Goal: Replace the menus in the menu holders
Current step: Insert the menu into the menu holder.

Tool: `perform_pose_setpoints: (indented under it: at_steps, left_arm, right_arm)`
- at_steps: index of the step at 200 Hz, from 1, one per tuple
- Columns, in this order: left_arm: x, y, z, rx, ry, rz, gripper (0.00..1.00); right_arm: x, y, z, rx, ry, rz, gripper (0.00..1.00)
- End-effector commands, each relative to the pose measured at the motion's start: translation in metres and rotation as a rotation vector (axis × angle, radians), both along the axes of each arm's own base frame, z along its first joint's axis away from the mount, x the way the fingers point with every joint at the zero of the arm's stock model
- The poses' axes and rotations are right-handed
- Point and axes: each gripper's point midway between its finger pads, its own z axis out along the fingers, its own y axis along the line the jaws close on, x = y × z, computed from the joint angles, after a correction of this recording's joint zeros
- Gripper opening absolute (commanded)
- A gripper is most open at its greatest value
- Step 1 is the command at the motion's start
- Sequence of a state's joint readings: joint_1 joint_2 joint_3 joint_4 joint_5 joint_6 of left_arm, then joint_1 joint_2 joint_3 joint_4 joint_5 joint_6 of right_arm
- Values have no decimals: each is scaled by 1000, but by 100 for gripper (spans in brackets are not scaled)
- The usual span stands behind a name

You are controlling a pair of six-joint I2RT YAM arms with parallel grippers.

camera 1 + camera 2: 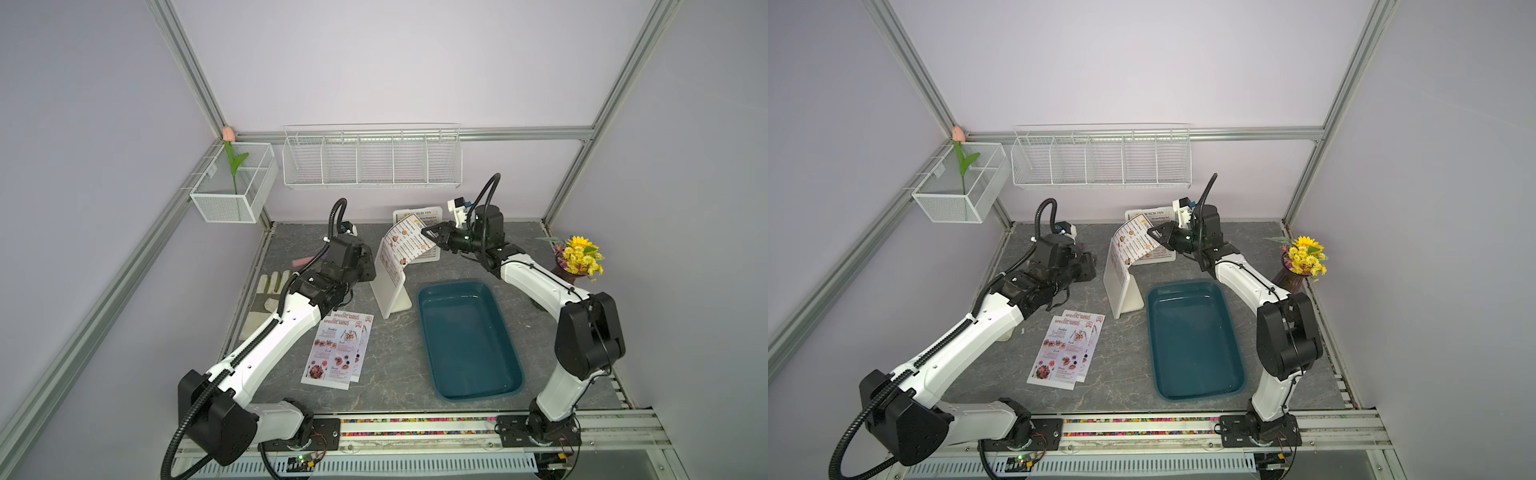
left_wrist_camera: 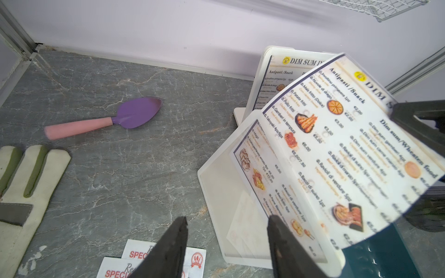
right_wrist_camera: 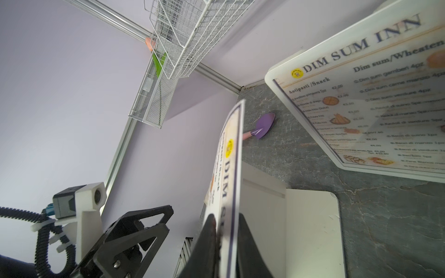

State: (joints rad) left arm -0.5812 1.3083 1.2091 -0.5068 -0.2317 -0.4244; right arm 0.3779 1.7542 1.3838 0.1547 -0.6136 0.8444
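Dim Sum Inn menu (image 1: 409, 244) is arching up out of the near holder (image 1: 392, 299). Its lower part is sitting behind the clear front while its top edge is bending over toward the right gripper (image 1: 424, 231). In the right wrist view both black fingers (image 3: 208, 240) are pressing together on that top edge, beside the heading. The left gripper (image 2: 227, 219) is hovering by the holder's left side with its fingers apart, gripping nothing. Open tabletop is lying between that holder and the back wall on the left, broken only by a trowel (image 2: 134, 113) and a glove (image 2: 26, 178). The rear holder (image 1: 395, 216), carrying another Dim Sum sheet, is standing just behind the lifted edge. A teal tray (image 1: 465, 345) is sitting just right of the near holder. Two Special Menu sheets (image 1: 336, 353) are lying flat and overlapping beside the left arm.
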Motion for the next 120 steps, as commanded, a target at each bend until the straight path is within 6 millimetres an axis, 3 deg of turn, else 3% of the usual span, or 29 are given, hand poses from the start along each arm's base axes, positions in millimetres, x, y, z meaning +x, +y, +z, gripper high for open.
perform_pose_setpoints:
  at_steps: [1, 120]
  left_arm:
    - [-2, 2, 18, -10, -38, 6, 56]
    - [-5, 5, 18, -13, -40, 11, 56]
  right_arm:
    - [-9, -1, 23, -9, -72, -2, 16]
    - [-35, 20, 24, -143, -128, 40, 12]
